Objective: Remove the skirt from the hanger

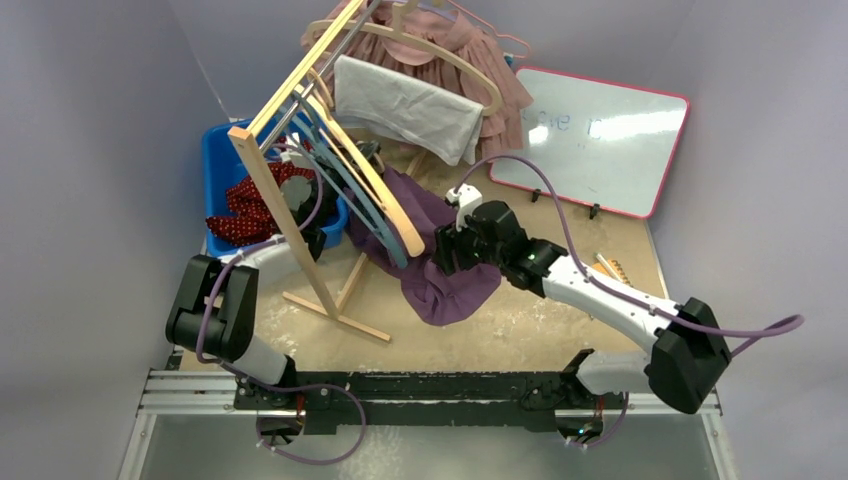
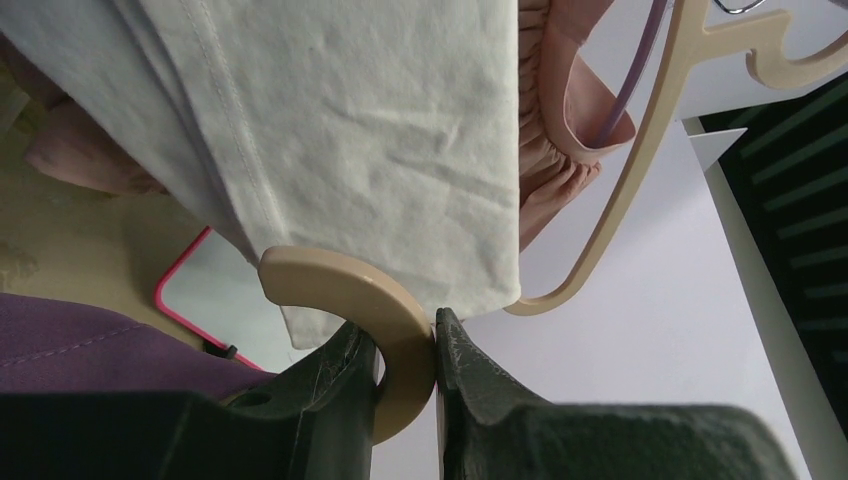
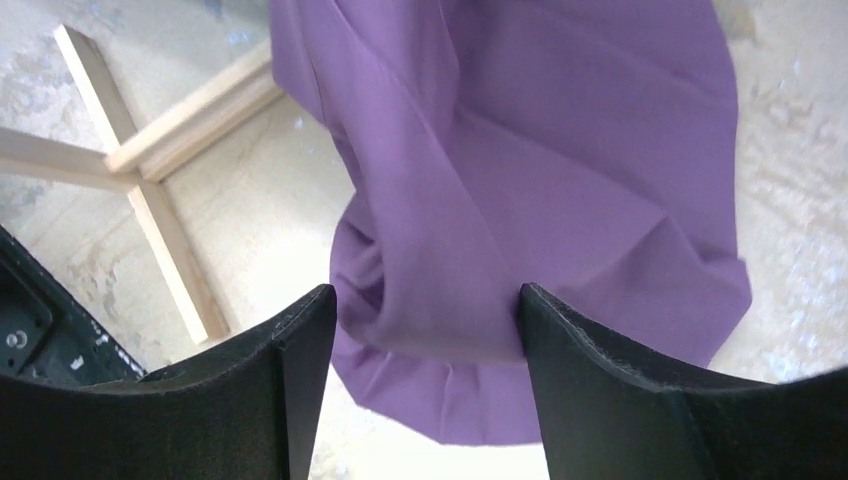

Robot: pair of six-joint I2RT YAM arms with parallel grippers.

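Still hanging from a hanger, the purple skirt [image 1: 455, 285] reaches down toward the tabletop just beside the foot of the wooden rack [image 1: 335, 305]. Beside it hangs the right gripper [image 3: 420, 310], jaws apart, with a fold of the cloth showing between them. The left gripper [image 2: 405, 345] has its jaws clamped on the curved end of a cream hanger [image 2: 340, 285], and a white garment [image 2: 350, 130] is draped over another hanger behind it.
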